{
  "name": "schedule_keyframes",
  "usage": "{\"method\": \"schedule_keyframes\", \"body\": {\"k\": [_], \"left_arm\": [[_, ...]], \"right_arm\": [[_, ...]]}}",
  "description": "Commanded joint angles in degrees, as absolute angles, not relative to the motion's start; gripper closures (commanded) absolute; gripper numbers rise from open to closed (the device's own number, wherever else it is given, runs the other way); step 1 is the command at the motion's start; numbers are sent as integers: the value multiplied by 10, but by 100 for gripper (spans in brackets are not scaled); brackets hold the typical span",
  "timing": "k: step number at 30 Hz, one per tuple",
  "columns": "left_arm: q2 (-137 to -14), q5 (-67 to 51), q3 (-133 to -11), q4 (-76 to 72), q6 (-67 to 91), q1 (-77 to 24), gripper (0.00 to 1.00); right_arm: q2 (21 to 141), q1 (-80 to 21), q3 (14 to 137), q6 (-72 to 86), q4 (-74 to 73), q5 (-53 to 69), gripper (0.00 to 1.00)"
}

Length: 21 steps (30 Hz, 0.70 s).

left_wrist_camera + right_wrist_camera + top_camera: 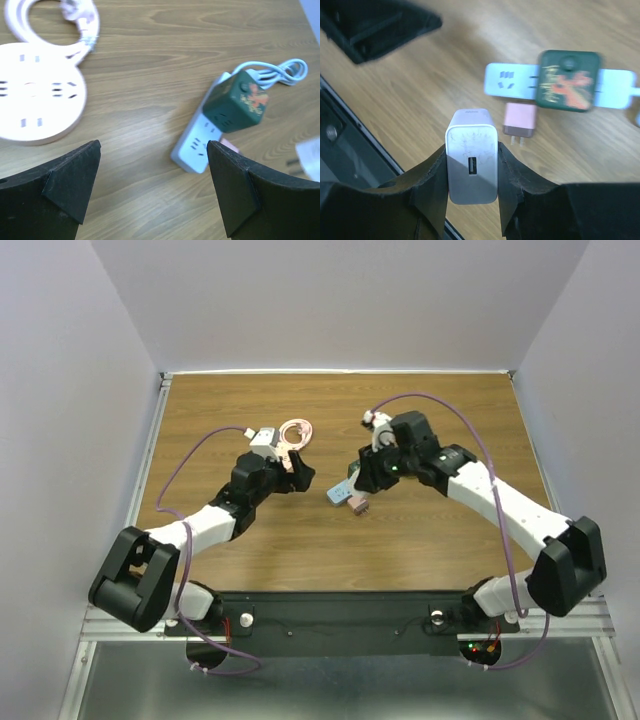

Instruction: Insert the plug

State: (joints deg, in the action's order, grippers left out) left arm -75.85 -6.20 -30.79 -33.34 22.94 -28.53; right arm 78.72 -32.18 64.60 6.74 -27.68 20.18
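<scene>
Plug [471,160] in white plastic, a USB wall charger, clamped between the two black fingers of the right claw [472,150]. Narrow grip, closed on the plug's flat sides, USB port facing the wrist camera. Held off the worktop [420,90], short of the sockets.

Beyond it in the right wrist view: light blue power strip [510,82] flat on the wood, with a dark green cube adapter [569,80] seated on its middle, orange print on the top face. Free socket holes on the strip to the left of the cube. Just beside the strip's near edge, small pink charger [520,120], lying flat, prongs pointing towards the claw.

Left claw [153,147] spread wide, holding nothing, hovering over bare wood. To its left in the left wrist view, round pale socket hub [35,100] resting on the worktop, thick pale cord [50,20] coiled behind it. To its right, same strip and green cube, with a pale blue cable [272,70] looped off the far end.

Seen from above: both claws near the middle of the worktop, strip and pink charger between them, closer to the right claw.
</scene>
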Motion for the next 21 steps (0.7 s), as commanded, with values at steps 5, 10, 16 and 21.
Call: {"method": "schedule_keyframes", "body": {"k": [5,10,16,21], "left_arm": [[-704,-93,-284,-329,222,-221,1],[-700,-107,-288,-328,228,-217,1],[-704,-115,-290,-329,232,-215,1],[-710,-118,-290,-330,232,-214,1]], "right_arm": [[857,-390,716,30,-279,123,100],[896,-390,733,31,-279,55,100],[945,-392,754,21,-276,37,100],[959,-400,751,20,-251,24,100]]}}
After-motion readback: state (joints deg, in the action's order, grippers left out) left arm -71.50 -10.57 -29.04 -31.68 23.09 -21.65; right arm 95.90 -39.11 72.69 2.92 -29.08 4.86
